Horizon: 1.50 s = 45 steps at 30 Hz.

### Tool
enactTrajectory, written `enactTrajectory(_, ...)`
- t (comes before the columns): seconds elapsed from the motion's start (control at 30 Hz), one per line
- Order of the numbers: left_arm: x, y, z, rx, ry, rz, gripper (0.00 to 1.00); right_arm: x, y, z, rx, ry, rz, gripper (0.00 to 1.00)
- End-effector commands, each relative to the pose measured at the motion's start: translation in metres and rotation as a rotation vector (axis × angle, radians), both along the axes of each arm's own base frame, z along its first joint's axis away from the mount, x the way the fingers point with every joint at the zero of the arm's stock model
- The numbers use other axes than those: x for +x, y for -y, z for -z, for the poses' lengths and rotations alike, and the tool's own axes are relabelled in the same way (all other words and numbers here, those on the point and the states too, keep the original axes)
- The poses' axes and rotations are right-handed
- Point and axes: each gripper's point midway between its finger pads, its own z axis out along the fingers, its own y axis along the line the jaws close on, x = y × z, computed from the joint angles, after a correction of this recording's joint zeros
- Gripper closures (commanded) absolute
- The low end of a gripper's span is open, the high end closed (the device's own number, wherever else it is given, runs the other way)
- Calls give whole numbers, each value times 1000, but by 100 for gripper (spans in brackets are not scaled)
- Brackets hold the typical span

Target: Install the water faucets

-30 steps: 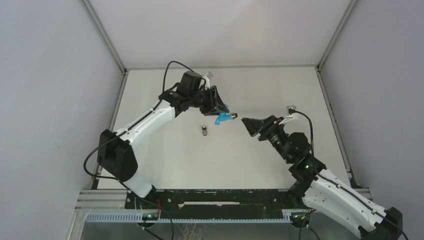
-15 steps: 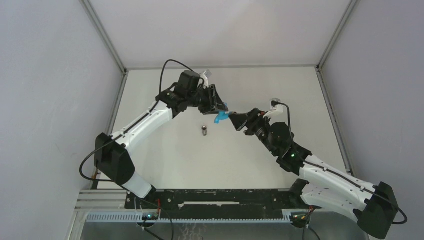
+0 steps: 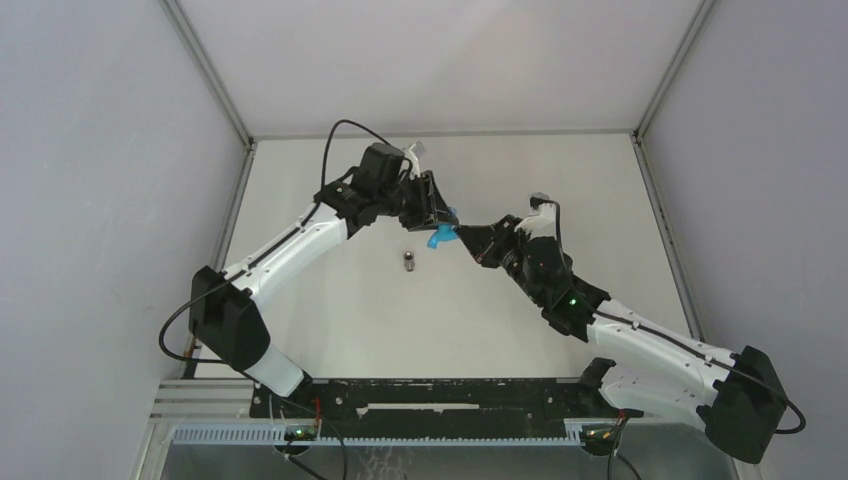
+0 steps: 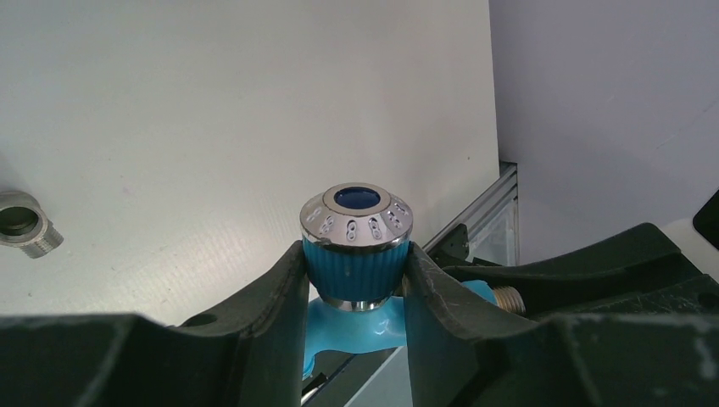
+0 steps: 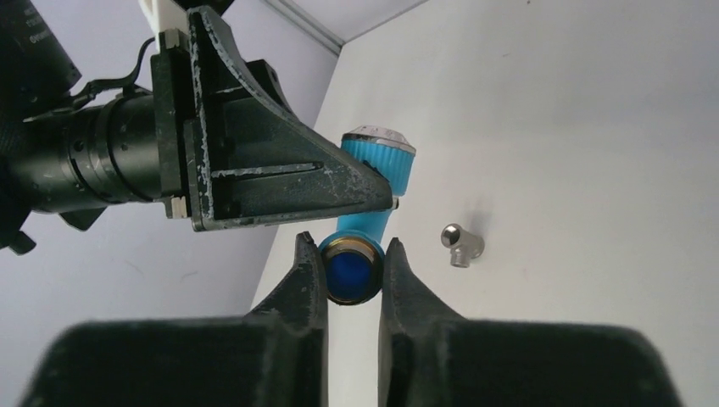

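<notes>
Mid-frame in the top view, the blue tap (image 3: 440, 236) is held above the table (image 3: 480, 330), pinched twice. My left gripper (image 4: 356, 273) clamps its ribbed knob, and my right gripper (image 5: 353, 273) presses on the round metal-rimmed end.

Risk: the arms pulling against each other could twist the tap free.

The grey fitting (image 3: 409, 262) lies loose on the table at lower left of the tap, where a dropped tap could knock it away.
</notes>
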Motion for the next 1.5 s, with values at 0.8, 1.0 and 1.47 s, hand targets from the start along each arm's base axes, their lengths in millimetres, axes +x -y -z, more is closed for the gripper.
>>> enactTrajectory(0.8, -116, -23, -59, -189, 192, 588, 10, -97, 27, -34, -7, 164, -907, 100)
enactTrajectory(1.0, -139, -11, -62, -245, 164, 696, 10, -106, 22, -34, -21, 179, -965, 100)
enactTrajectory(1.47, -162, -11, -27, -211, 88, 811, 16, -118, 19, -41, -4, 226, -1053, 100)
